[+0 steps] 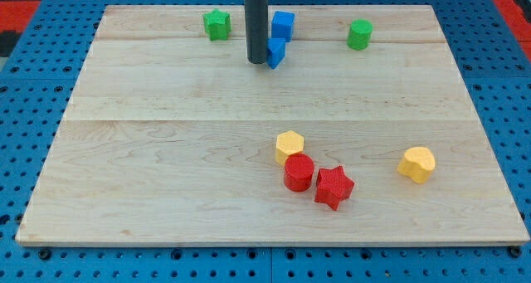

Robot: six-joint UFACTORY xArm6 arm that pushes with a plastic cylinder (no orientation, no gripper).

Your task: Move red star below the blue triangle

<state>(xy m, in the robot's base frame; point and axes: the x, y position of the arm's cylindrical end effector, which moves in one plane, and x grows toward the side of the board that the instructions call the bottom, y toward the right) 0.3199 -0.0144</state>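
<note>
- Red star (333, 187): located low on the wooden board (166, 175), right of centre in the view, touching or just beside the red cylinder (299, 173) on its left; yellow hexagonal block (289, 145) just above that cylinder.
- Blue triangle (276, 51): located near the view's top, centre, with a blue block (283, 24) of squarish outline just above it.
- My tip (257, 61): positioned at the top of the board, immediately left of the blue triangle, touching or nearly so; cannot tell which.
- No fingers fitted: plain rod only, so nothing to spread, press together or pinch.
- Key relation: red star well apart from my tip, toward the view's bottom and somewhat to the right; target spot below the blue triangle lying between the two, on open board.
- Judged requirement: travel down past the star to its lower-right side, then push up and slightly left.
- Risk, as judged: red cylinder and yellow hexagonal block close to the push line; possible unintended contact.
- Other blocks: green star (216, 23), green cylinder (359, 34), yellow block (416, 164) at right, all off the path.
</note>
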